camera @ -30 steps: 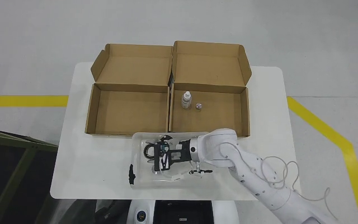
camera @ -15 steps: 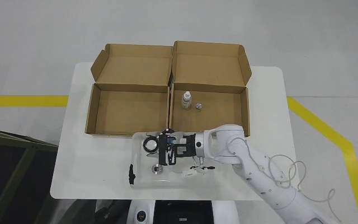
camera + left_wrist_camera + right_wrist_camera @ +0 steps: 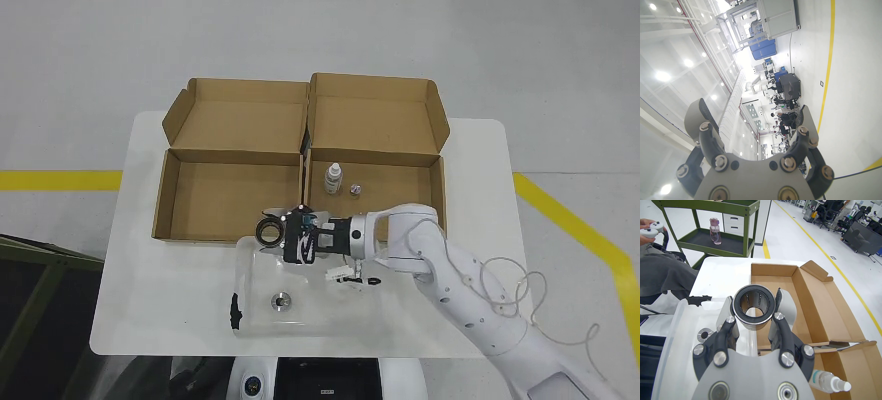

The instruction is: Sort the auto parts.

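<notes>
1. Fingers (image 3: 786, 306) of your right gripper (image 3: 754, 297) pinch a bearing (image 3: 753, 308) by its sides, above the bin's far rim and just beside the left box (image 3: 230, 200).
2. That bearing is a short steel tube with black end rings and rows of balls inside its bore.
3. Your bin (image 3: 240, 300) is clear, glossy plastic with black tape (image 3: 696, 299) at one corner. A small holed metal disc (image 3: 704, 334) lies on its floor.
4. Both boxes are plain brown cardboard with their lids open. The right box (image 3: 400, 210) holds a clear spray bottle (image 3: 332, 178) and a small metal piece (image 3: 353, 188).
5. The gripper's frame hides the bearing's lower end, and the small parts (image 3: 352, 280) under your arm are hard to make out.
6. Your left gripper (image 3: 752, 109) is spread wide and holds nothing.
</notes>
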### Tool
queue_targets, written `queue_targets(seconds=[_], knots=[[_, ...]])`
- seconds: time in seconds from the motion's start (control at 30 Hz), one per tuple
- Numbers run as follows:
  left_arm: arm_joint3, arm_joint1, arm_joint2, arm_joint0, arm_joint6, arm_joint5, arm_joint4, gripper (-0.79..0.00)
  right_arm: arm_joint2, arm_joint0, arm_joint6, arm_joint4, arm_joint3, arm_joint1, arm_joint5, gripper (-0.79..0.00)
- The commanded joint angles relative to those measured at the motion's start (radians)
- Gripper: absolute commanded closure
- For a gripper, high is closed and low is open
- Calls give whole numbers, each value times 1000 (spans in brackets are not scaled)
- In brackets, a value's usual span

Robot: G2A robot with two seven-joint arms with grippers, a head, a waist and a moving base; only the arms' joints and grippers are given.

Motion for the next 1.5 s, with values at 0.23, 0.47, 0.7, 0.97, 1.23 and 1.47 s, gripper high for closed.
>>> queue_targets(seconds=[0.23,0.47,0.7,0.97,1.23,1.47], knots=[[0,0,0,0,0,0,0,-785,-42,98,0,26,122,-35,70,0],[0,0,0,0,0,0,0,-785,-81,169,23,21,216,-64,121,0],[0,0,0,0,0,0,0,-785,-155,245,41,18,330,-111,179,0],[0,0,0,0,0,0,0,-785,-205,303,34,14,448,-159,237,0],[0,0,0,0,0,0,0,-785,-232,325,16,4,534,-195,269,0],[0,0,0,0,0,0,0,-785,-242,338,9,1,595,-220,277,0]])
